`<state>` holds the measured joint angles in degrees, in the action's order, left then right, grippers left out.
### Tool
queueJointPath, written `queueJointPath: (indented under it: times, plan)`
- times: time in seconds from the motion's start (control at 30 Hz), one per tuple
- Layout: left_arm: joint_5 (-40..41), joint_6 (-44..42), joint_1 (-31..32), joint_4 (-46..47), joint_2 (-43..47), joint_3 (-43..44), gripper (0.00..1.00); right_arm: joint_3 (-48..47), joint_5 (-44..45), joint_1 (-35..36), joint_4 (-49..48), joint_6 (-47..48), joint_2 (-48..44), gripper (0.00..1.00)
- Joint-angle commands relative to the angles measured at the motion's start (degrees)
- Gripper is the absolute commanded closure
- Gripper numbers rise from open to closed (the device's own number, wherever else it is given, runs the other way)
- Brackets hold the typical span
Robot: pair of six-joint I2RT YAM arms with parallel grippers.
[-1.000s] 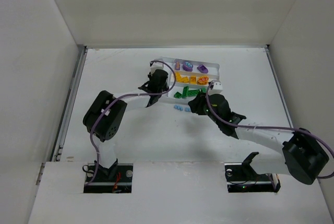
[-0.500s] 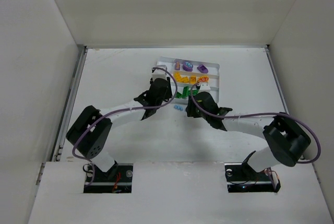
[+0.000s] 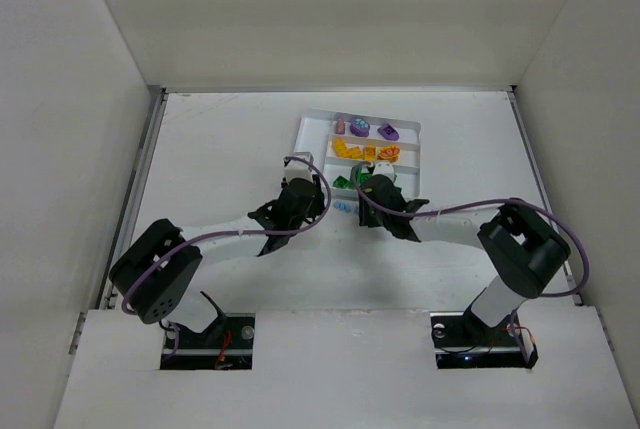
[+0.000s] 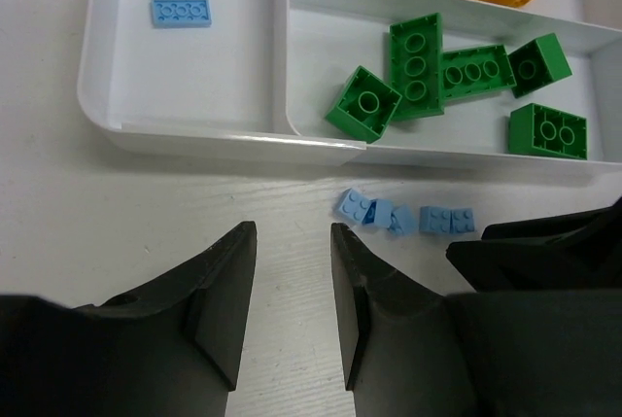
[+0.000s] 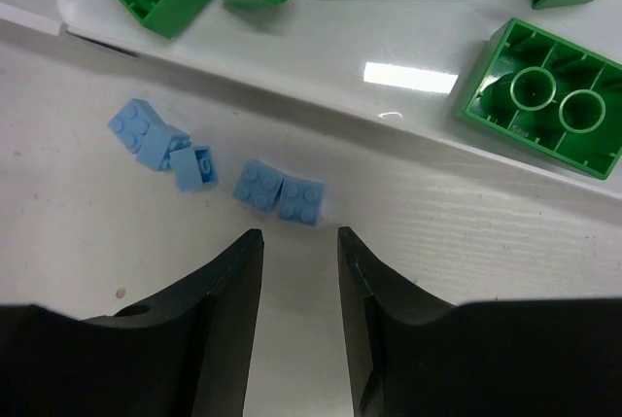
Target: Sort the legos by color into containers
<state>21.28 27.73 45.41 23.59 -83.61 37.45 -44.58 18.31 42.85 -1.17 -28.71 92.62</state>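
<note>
Though narrowly parted and empty, right gripper (image 5: 297, 235) and left gripper (image 4: 292, 230) near pale blue legos (image 5: 279, 191).

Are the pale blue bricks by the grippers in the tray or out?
Out: the pale blue bricks lie on the table, just outside the tray.

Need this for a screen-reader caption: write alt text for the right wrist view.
A few small pale blue legos lie on the white table just outside the tray, directly ahead of the right gripper, whose fingers are apart and empty. Beyond them, green legos sit inside a tray compartment.
</note>
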Motion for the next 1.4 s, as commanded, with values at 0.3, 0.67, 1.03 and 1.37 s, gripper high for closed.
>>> queueJointPath:
  times: [0.3, 0.67, 1.03, 1.37]
  plan:
    - [-0.9, 1.4, 0.8, 7.4, 1.8, -3.1, 0.67, -4.6, 6.9, 1.8, -0.2, -0.3, 3.3, 0.7]
    - [-0.9, 3.0, -2.2, 8.1, 8.8, -7.5, 0.67, -8.6, 5.8, 4.8, 0.9, -0.6, -2.6, 0.78]
    - [-0.9, 5.6, -8.9, 6.8, 20.6, -13.5, 0.64, -33.8, 3.5, 5.0, -3.4, 1.5, 18.1, 0.76]
    - [-0.6, 5.1, -2.4, 9.2, 13.1, -10.2, 0.66, -25.3, 8.6, 3.0, -4.5, 0.8, 8.2, 0.48]
